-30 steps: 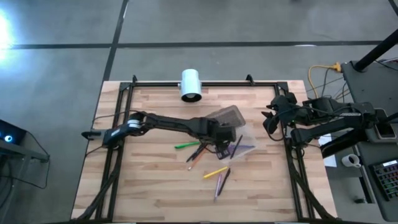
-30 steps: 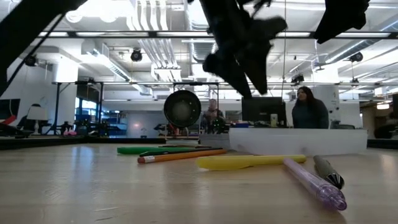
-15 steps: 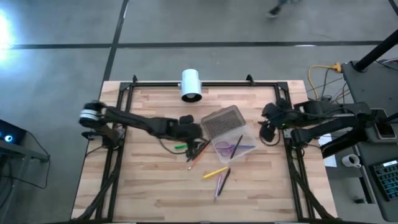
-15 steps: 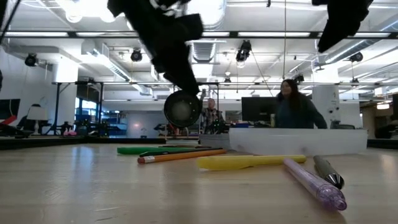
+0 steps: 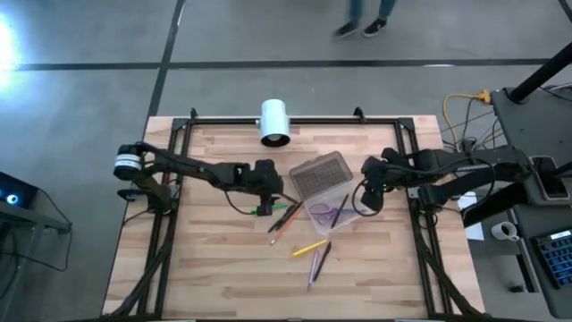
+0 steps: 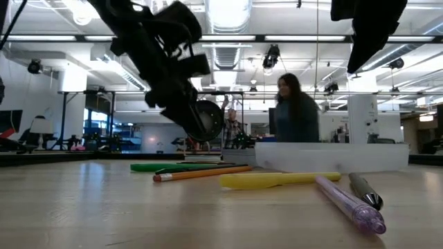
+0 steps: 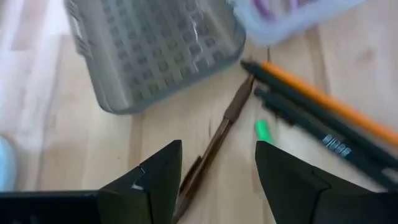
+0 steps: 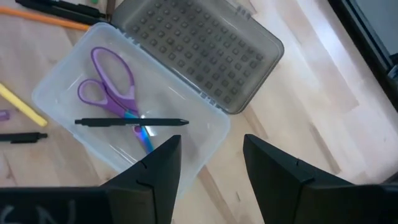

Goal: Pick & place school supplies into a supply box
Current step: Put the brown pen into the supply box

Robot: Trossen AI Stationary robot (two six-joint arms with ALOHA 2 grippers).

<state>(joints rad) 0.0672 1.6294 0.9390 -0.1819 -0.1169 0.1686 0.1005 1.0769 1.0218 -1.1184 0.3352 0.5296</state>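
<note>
The clear supply box [image 5: 338, 211] lies open, its grey textured lid [image 5: 319, 173] flat on the table at its far side. Inside are purple-handled scissors [image 8: 112, 87] and a black pen [image 8: 132, 122]. Left of the box lie a green pen [image 5: 263, 210], a brown pen [image 7: 214, 146], an orange pencil [image 7: 323, 102] and dark pens. Nearer lie a yellow pen [image 5: 309, 247] and a purple pen [image 5: 313, 266]. My left gripper [image 7: 219, 146] hovers open above the brown and green pens. My right gripper [image 8: 211, 140] hangs open over the box's right end.
A white cylinder [image 5: 274, 122] lies at the table's far edge, beyond the lid. A black frame rail [image 5: 295, 120] runs round the tabletop. Bare wood shows at the near left [image 5: 214, 268] and the near right. A person [image 6: 296, 111] walks in the room behind.
My left gripper has moved from above the box toward the table's left and come down a little over the pens by the green one. My right gripper has moved from the table's right edge toward the box. The pens and the box have stayed put.
</note>
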